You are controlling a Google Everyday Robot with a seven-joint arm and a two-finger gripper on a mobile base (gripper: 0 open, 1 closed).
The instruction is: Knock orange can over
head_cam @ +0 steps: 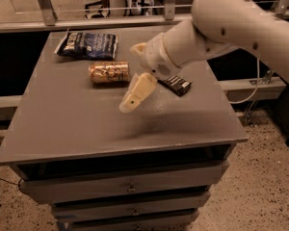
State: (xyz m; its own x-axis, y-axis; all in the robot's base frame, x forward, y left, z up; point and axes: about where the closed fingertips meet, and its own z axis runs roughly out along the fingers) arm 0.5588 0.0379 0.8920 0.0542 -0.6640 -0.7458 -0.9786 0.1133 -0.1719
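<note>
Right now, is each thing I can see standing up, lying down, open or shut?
orange can: lying on its side.
gripper: hovering over the tabletop, near the can, not touching it.
blue snack bag: lying flat at the back.
black bar: lying flat, partly behind the arm.
drawers: shut.

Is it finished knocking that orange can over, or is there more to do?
Looks done: the orange can lies on its side on the table, near the blue snack bag. In hand: the gripper hangs close beside the can, not touching it. Left: seemingly nothing.
</note>
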